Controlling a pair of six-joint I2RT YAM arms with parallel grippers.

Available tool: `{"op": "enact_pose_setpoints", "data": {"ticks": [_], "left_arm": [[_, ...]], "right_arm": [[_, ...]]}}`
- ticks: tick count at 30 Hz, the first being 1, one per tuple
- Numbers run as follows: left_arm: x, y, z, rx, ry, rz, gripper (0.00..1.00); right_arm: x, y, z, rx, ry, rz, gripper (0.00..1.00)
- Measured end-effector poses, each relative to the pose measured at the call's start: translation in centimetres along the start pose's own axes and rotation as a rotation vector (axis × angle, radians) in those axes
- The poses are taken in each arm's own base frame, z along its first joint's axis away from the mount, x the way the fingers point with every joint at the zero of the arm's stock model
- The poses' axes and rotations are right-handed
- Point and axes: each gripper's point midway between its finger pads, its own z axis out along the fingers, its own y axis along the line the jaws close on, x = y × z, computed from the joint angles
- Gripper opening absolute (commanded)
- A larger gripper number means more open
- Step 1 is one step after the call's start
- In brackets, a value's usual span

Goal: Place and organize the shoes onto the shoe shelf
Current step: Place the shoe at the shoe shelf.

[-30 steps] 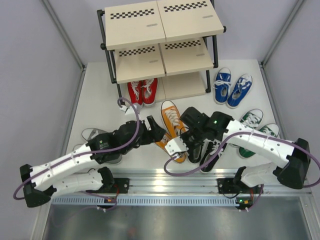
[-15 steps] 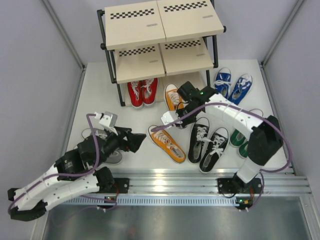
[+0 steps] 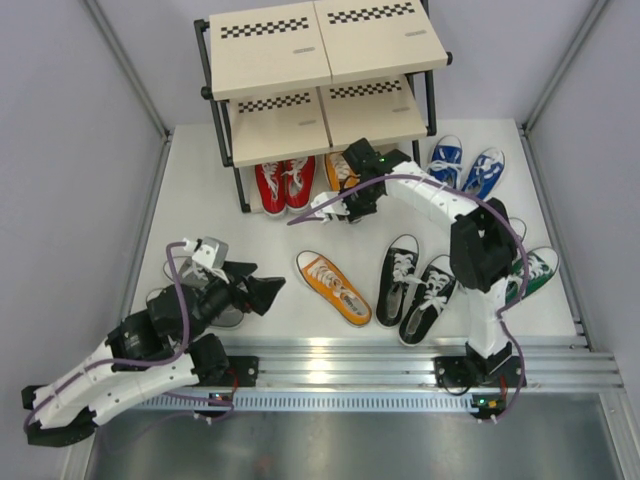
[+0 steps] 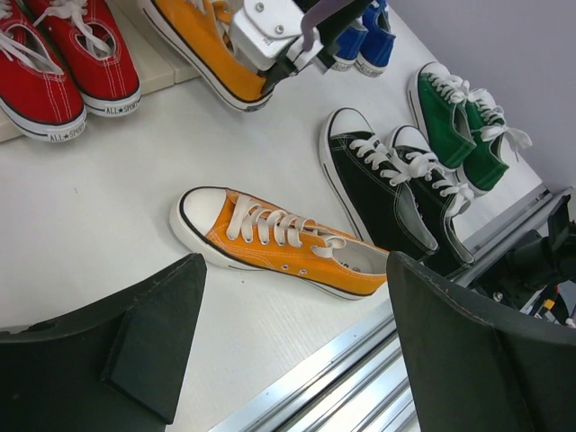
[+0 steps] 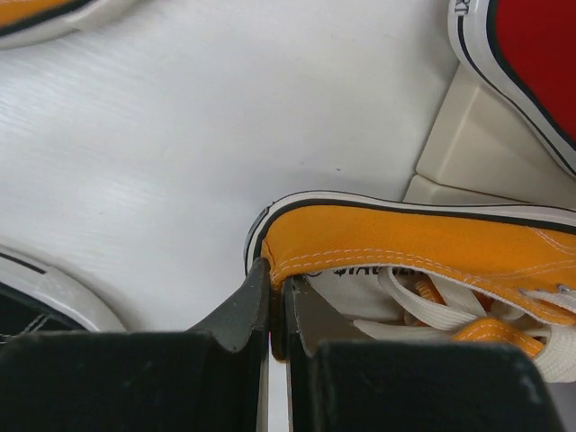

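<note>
Pale grey walls enclose a white table (image 3: 200, 210), at whose far edge stands the shoe shelf (image 3: 270, 60). We see the right jaws closed in a thin pinch on the heel collar of one orange shoe (image 5: 414, 238). Its toe reaches in over the bottom board (image 3: 375, 170), just beside the red pair (image 3: 284, 185), while the heel hangs out over the table; whether the sole bears on the board we cannot tell. The left jaws stand wide and hold nothing, hovering near the front of the table above the grey shoes (image 3: 230, 316), which the left arm (image 3: 110, 360) largely hides. We judge the chief hazard to be the grip itself: so narrow a bite on soft canvas may let the shoe swing or slip out, and a toe catching the board's lip would lever it free. A push too far left would shove the red pair; a lift too high would bring the wrist against the middle tier (image 3: 285, 130), which overhangs the slot. The purple cable (image 3: 315, 205) looping beside the wrist could also snag. Around the work lie the orange mate (image 3: 334, 287) and the black pair (image 3: 415, 285), both mid-table between the arms; the blue pair (image 3: 465, 170), just beside the shelf's right post; and the green pair (image 3: 535, 268), partly under the right arm (image 3: 440, 205). None of these blocks the slot.
</note>
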Motion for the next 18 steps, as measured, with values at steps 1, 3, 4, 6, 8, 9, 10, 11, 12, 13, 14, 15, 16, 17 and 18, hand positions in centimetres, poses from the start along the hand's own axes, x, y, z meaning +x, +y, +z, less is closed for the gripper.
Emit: {"op": "enact_pose_setpoints", "data": {"ticks": [1, 3, 4, 6, 8, 9, 10, 11, 12, 13, 14, 15, 16, 17, 18], "left_arm": [[-0.2, 0.0, -0.1, 0.003, -0.008, -0.003, 0.87], [-0.5, 0.0, -0.4, 0.010, -0.022, -0.010, 0.88], [-0.5, 0.0, -0.5, 0.012, -0.025, -0.012, 0.88], [-0.5, 0.0, -0.5, 0.013, -0.027, -0.012, 0.88], [-0.5, 0.0, -0.5, 0.013, -0.026, -0.012, 0.88], [-0.5, 0.0, -0.5, 0.013, -0.026, -0.012, 0.88], [-0.5, 0.0, -0.5, 0.013, -0.026, -0.012, 0.88], [-0.4, 0.0, -0.5, 0.014, -0.025, -0.012, 0.88], [-0.4, -0.1, -0.5, 0.016, -0.024, -0.011, 0.88], [-0.4, -0.1, -0.5, 0.017, -0.023, -0.011, 0.88], [-0.4, -0.1, -0.5, 0.018, -0.023, -0.011, 0.88], [-0.4, -0.1, -0.5, 0.019, -0.022, -0.011, 0.88], [-0.4, -0.1, -0.5, 0.019, -0.022, -0.011, 0.88], [-0.4, -0.1, -0.5, 0.019, -0.022, -0.011, 0.88], [-0.3, -0.2, -0.5, 0.022, -0.021, -0.011, 0.88]], "right_arm": [[0.3, -0.4, 0.4, 0.005, 0.007, -0.005, 0.00], [0.8, -1.1, 1.1, 0.017, 0.020, -0.012, 0.00], [1.2, -1.5, 1.5, 0.021, 0.027, -0.013, 0.00], [1.8, -2.1, 2.0, 0.031, 0.037, -0.012, 0.00], [2.3, -2.8, 2.3, 0.046, 0.045, -0.011, 0.00], [2.7, -3.3, 2.4, 0.056, 0.050, -0.011, 0.00], [3.0, -3.7, 2.4, 0.070, 0.055, -0.012, 0.00], [3.4, -4.1, 2.4, 0.081, 0.061, -0.010, 0.00], [3.8, -4.5, 2.2, 0.094, 0.067, -0.011, 0.00], [4.0, -4.8, 2.1, 0.105, 0.072, -0.012, 0.00], [4.3, -5.1, 2.0, 0.116, 0.078, -0.012, 0.00], [4.6, -5.3, 1.9, 0.126, 0.085, -0.011, 0.00], [5.0, -5.6, 1.8, 0.134, 0.092, -0.010, 0.01], [5.2, -5.9, 1.7, 0.144, 0.100, -0.012, 0.02], [5.5, -6.0, 1.7, 0.150, 0.106, -0.012, 0.02]]}}
